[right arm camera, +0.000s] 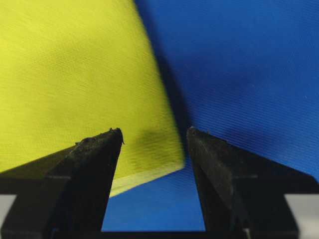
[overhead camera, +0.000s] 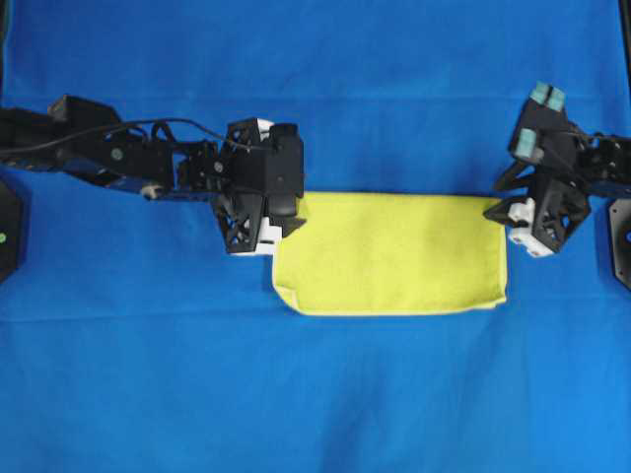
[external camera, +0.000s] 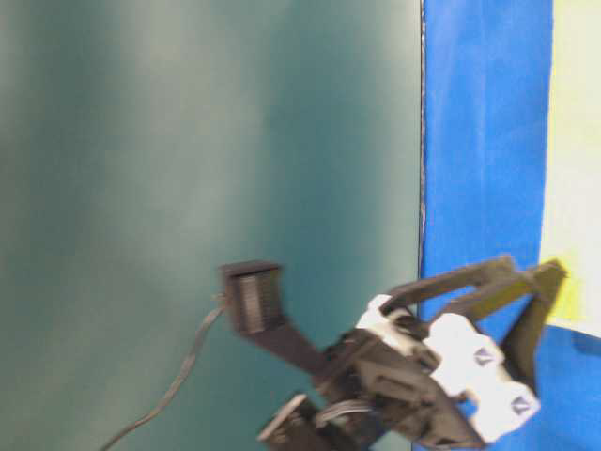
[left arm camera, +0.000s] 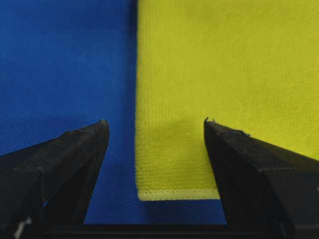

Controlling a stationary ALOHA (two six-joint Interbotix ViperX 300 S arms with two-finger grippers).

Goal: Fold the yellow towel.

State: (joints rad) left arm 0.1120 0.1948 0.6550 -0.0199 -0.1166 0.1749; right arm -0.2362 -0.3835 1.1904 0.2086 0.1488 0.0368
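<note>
In the overhead view the left arm [overhead camera: 108, 153] reaches in level from the left edge toward the centre, its wrist bent down at the towel's upper left corner. The left pincer [overhead camera: 286, 229] stands wide open with nothing in it; in the left wrist view its two dark fingers [left arm camera: 75, 154] straddle the towel's corner, one over the blue table [left arm camera: 60, 64], the other over the cloth, neither closed on it.

The towel [overhead camera: 394, 256] lies flat at the centre of the overhead view as a wide rectangle on the table [overhead camera: 315, 394], a second layer showing along its lower left edge, so it looks folded once.

The right arm [overhead camera: 582, 158] comes in from the right edge, angled down and leftward to the towel's upper right corner. The right pincer [overhead camera: 498, 209] is also wide open and empty; in the right wrist view its fingers [right arm camera: 89, 169] bracket the corner of the towel [right arm camera: 75, 79], which seems slightly raised there, though the view is soft.

The table-level view is blurred: a pincer [external camera: 540, 282] appears at lower right beside a yellow strip [external camera: 577, 160].
</note>
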